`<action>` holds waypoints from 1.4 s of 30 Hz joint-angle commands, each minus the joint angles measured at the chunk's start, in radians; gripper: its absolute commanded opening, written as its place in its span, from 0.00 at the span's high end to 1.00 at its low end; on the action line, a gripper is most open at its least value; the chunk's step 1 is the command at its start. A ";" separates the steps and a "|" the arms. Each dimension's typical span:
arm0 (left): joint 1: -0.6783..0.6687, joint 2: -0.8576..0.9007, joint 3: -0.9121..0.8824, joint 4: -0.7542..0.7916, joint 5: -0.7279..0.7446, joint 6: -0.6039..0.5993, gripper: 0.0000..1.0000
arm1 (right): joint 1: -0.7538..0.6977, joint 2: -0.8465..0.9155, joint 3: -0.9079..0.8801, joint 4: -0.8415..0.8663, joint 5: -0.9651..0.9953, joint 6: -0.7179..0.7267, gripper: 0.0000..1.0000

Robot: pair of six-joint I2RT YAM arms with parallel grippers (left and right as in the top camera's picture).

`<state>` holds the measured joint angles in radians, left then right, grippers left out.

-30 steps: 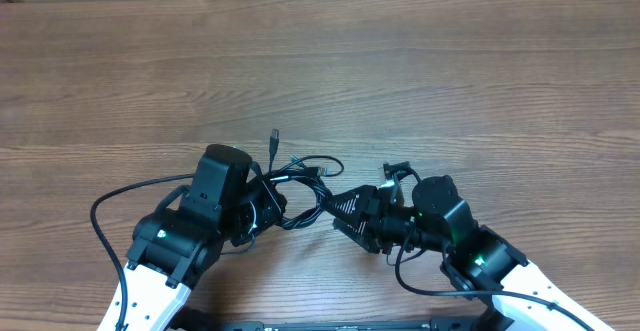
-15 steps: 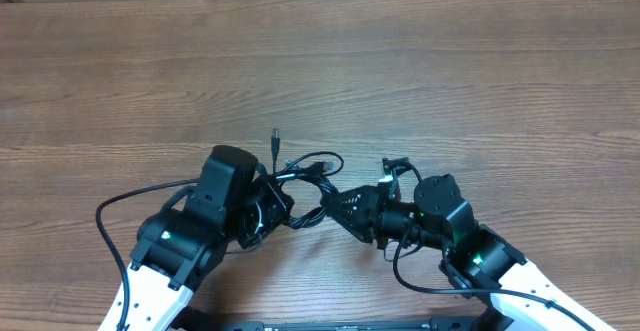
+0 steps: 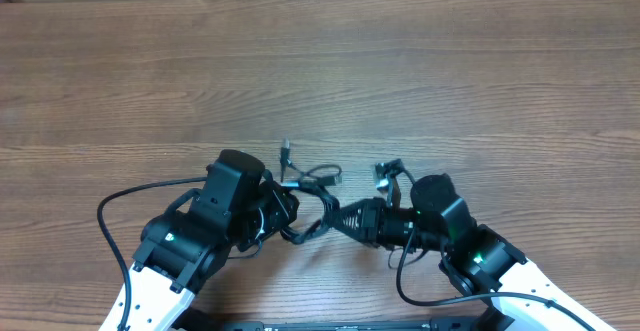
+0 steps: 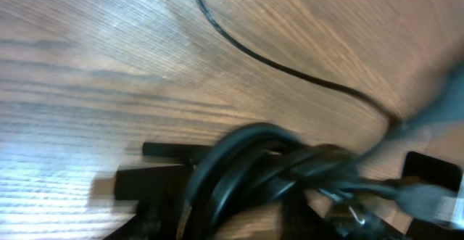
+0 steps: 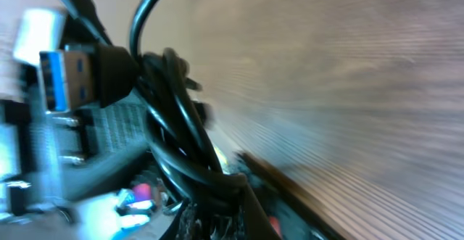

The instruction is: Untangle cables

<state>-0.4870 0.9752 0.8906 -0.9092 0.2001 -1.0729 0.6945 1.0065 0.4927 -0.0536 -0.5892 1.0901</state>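
Wood-grain desk carries the cables, knotted between my two end effectors. My right end effector is clamped shut on strands right of the knot, anchoring them for pulling. How far my left end effector, left of the knot, is open I cannot tell.

right gripper now further left, clamped on the cables, their loops smaller and tighter

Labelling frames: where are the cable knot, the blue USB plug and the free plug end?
cable knot [image 4: 268, 160], left wrist view, its twisted middle
blue USB plug [image 5: 69, 77], right wrist view, its blue tongue
free plug end [image 3: 286, 151], overhead view, tip
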 commanded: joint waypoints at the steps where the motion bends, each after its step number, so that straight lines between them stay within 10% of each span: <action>1: 0.054 -0.023 0.029 -0.027 -0.016 0.034 0.36 | 0.005 0.004 0.012 -0.097 -0.007 -0.169 0.96; 6: 0.086 -0.022 0.029 -0.055 -0.017 0.042 0.19 | 0.005 0.004 0.012 -0.121 -0.007 -0.237 0.96; 12: 0.089 -0.022 0.029 -0.037 -0.016 0.167 0.43 | 0.005 0.004 0.012 -0.121 -0.007 -0.262 0.96; 20: 0.088 -0.022 0.029 -0.033 0.060 0.468 0.46 | 0.005 0.004 0.012 -0.113 0.013 -0.285 0.96; 29: 0.087 -0.022 0.029 -0.033 0.066 0.467 0.50 | 0.005 0.004 0.012 -0.089 0.028 -0.268 0.96; 42: 0.087 -0.020 0.029 -0.002 0.089 0.193 0.42 | 0.005 0.004 0.012 -0.025 0.303 0.234 0.96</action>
<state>-0.4049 0.9668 0.8909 -0.9165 0.2771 -0.7490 0.6952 1.0176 0.4923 -0.0906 -0.3912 1.1553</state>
